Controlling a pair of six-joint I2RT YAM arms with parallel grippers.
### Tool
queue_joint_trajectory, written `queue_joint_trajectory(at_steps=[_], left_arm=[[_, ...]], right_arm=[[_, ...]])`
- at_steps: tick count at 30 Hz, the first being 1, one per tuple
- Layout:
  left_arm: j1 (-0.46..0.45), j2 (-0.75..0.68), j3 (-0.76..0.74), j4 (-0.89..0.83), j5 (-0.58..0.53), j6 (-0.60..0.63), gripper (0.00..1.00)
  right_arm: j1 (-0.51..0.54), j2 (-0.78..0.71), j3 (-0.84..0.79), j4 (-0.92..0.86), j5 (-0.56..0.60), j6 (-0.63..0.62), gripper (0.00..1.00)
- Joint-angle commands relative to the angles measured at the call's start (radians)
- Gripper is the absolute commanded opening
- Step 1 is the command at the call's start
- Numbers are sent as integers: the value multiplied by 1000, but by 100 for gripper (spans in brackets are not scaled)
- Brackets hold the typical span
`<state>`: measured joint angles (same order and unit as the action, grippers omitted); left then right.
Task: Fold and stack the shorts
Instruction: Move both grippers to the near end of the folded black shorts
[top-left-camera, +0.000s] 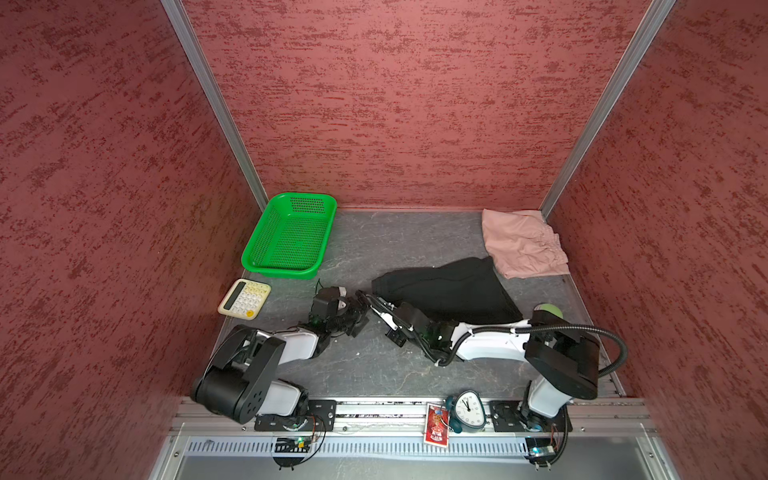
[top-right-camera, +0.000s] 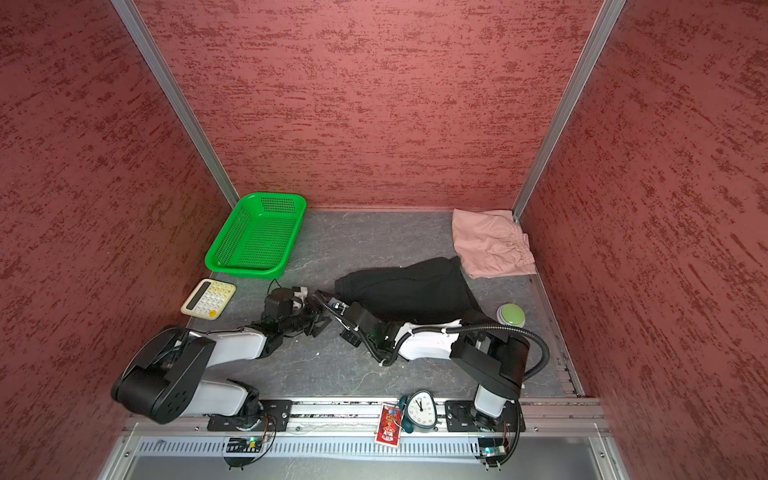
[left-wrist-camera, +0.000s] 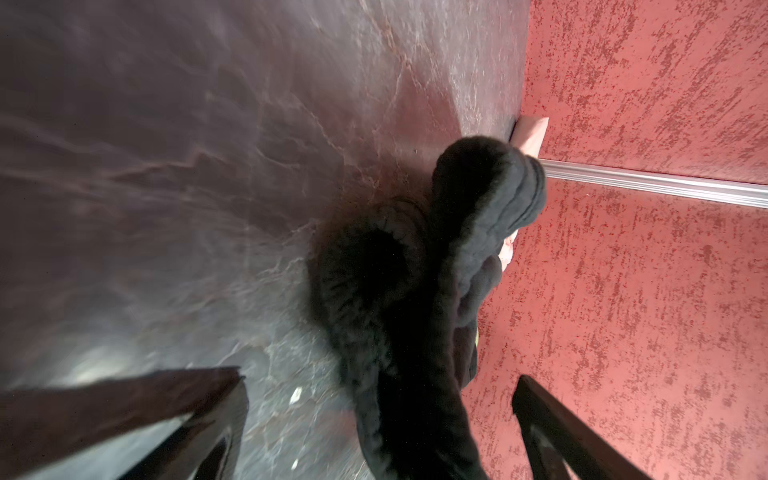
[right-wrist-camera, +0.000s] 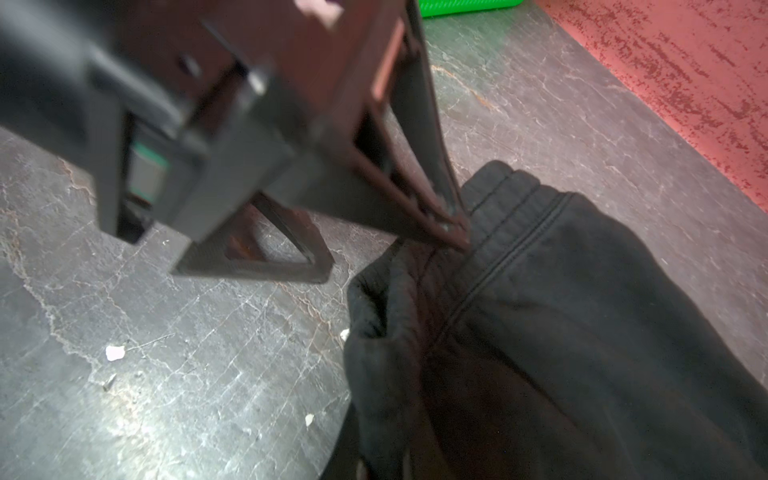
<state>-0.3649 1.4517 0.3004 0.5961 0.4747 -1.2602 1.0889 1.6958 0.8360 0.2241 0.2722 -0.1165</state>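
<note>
Right hand (top-left-camera: 365, 297) pinches black shorts (top-left-camera: 449, 286) at waistband edge, open table (top-left-camera: 395, 241) beyond.

Both top views strike us as bright, evenly lit from overhead and sharp, though the textured red walls (top-left-camera: 374, 104) splay wide toward the frame edges. Our left wrist view is dimmer and red-tinted: the grey marbled tabletop (left-wrist-camera: 166, 166) smears with motion blur, pale glare sits beside one finger (left-wrist-camera: 124, 415) of the left gripper (left-wrist-camera: 380, 378), and the black fleece shorts (left-wrist-camera: 415, 311) between the fingers lose detail. In the right wrist view that gripper is out of focus.
</note>
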Motion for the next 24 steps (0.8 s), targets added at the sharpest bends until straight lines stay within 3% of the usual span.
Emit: queue_joint_trajectory(at_steps=[1,8,14,20,24], left_arm=[[-37,83,8,202,11,-80,99],[-62,200,14,310,-4,-106,100],[-62,156,55,123,-25,-4,100],[-62,137,104,43,-16,77,79],[-60,141,112,28,-7,97,74]], right_arm=[[-4,-31,-11,64,-14,2,0],[-4,-37,-25,75,-19,-6,0],[-4,-60,-46,84,-36,-13,0],[-4,-80,-59,121,-61,-4,1],[-4,-78,-52,125,-67,-5,3]])
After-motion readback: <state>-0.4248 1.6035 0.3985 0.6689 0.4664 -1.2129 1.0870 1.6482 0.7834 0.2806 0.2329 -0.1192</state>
